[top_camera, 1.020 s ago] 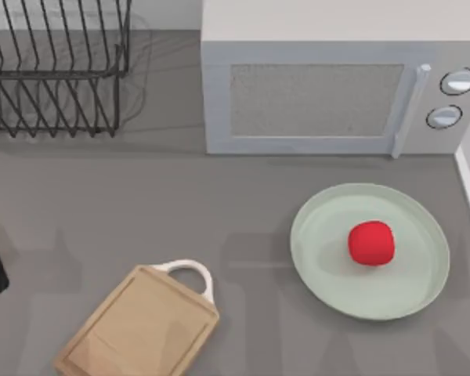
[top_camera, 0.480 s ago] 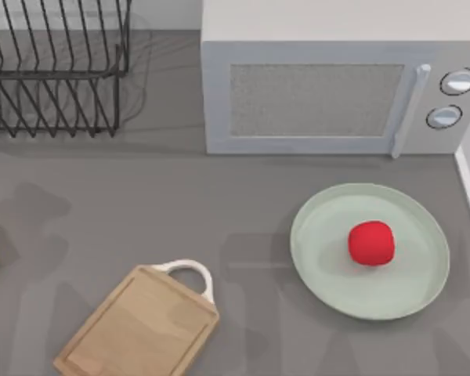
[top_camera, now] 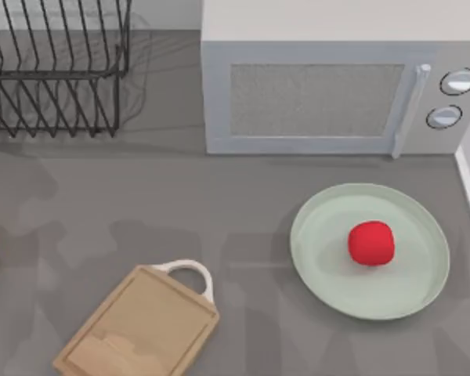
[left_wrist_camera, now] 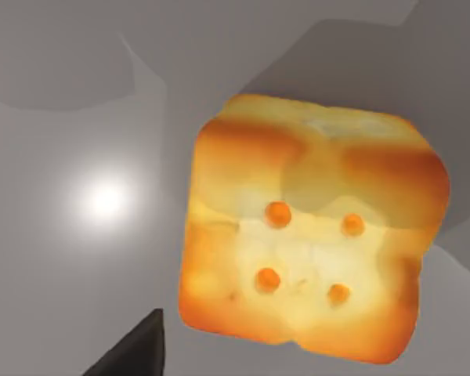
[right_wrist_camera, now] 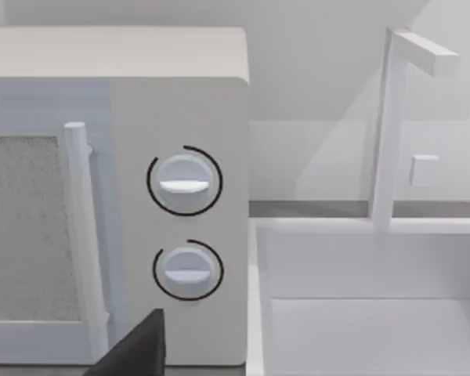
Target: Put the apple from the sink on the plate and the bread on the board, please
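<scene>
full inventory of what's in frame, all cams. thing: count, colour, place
apple: 1, red, on the plate
plate: 1, pale mint green, table's right side, in front of the microwave
board: 1, light wood with white loop handle, near edge, left of centre
bread: 1, golden yellow, four orange dots, below the left wrist camera
microwave: 1, white, back of table
dish rack: 1, black wire, back left
sink: 1, white, beside the microwave
faucet: 1, white, at the sink

Board (top_camera: 137,325) cut off by the top view's lower edge. Dish rack (top_camera: 55,66) clipped at upper left. One dark finger (left_wrist_camera: 133,354) cropped in the left wrist view; grip state unreadable.
</scene>
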You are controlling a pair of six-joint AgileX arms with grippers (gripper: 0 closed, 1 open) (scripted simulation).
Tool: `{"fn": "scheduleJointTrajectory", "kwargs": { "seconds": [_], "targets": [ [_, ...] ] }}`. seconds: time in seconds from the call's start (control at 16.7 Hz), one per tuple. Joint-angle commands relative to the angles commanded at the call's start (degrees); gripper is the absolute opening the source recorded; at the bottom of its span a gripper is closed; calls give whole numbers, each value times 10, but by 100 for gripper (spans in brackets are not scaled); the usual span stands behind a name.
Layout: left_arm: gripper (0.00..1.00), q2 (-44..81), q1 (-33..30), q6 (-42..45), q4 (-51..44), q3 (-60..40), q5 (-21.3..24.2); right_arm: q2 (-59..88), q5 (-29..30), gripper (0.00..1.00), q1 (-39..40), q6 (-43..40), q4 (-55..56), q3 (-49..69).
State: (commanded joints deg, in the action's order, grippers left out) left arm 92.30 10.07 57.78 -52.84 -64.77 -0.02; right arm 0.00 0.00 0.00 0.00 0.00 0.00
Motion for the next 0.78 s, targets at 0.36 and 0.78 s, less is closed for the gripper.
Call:
{"fn": "scheduleJointTrajectory", "kwargs": {
  "seconds": [0.36,0.78],
  "targets": [
    [100,131,15,86,-70,-106,0,0,0,100,0,0,0,0],
    [100,136,13,87,-61,-99,0,0,0,100,0,0,0,0]
  ]
}}
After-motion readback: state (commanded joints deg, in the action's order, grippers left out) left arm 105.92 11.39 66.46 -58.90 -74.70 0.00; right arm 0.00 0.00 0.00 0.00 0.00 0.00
